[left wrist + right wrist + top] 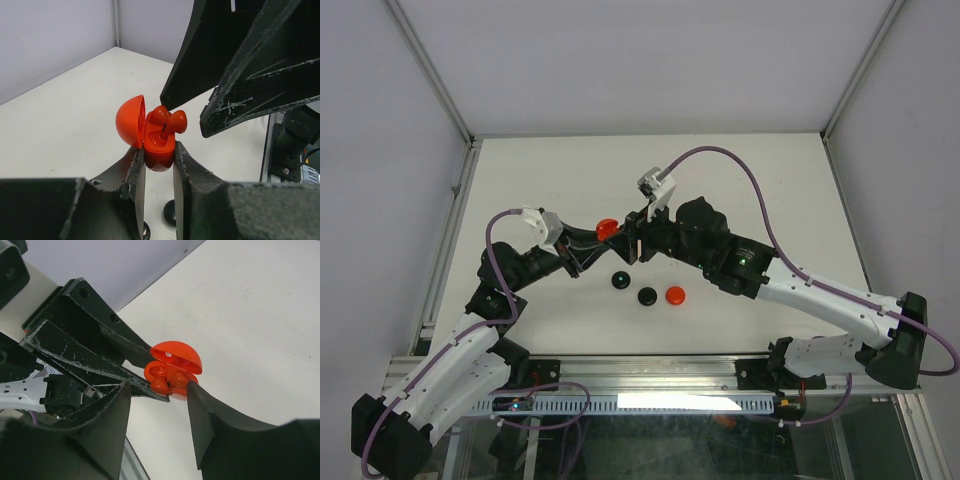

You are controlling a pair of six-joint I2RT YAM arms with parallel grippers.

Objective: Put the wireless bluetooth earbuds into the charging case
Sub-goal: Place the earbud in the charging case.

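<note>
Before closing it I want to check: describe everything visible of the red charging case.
The glossy red, plastic-looking case is round, its domed lid hinged open. Two red earbuds sit in its base. The left gripper clamps the base from both sides, above the table. The right gripper stands open close by the earbuds; contact is unclear.

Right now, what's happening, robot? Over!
Left fingers shut on red case, lid open. Right fingers open over it. Two red earbuds in case. Nothing blocking.
</note>
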